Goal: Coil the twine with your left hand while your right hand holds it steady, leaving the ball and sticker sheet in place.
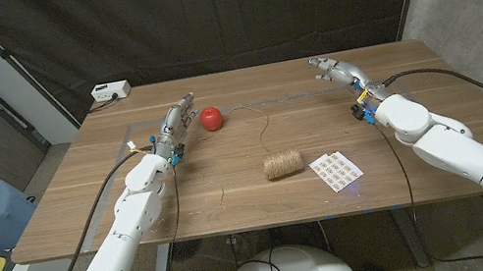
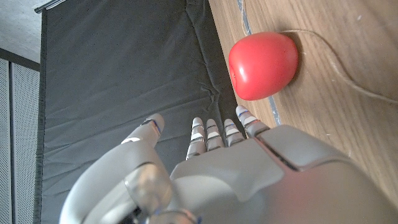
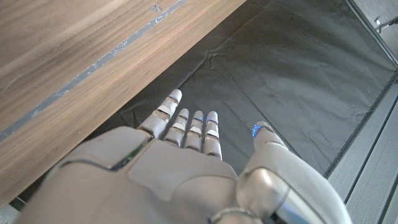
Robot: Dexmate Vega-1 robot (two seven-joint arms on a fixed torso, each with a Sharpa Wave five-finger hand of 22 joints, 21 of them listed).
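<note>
A spool of tan twine (image 1: 283, 164) lies on the wooden table (image 1: 233, 202) near its middle front. A loose strand (image 1: 266, 123) runs from it up toward the red ball (image 1: 211, 118) at the back left. The sticker sheet (image 1: 338, 170) lies just right of the spool. My left hand (image 1: 177, 120) stands just left of the ball, fingers apart, holding nothing. In the left wrist view the ball (image 2: 263, 65) and strand (image 2: 339, 65) lie beyond the left hand (image 2: 230, 174). My right hand (image 1: 336, 71) is at the back right, fingers apart, holding nothing; the right wrist view shows it (image 3: 186, 168) beside bare table.
A white box (image 1: 110, 92) sits at the table's back left corner. A strip of tape (image 1: 256, 103) runs along the back of the table. Black curtain hangs behind. Cables trail along both arms.
</note>
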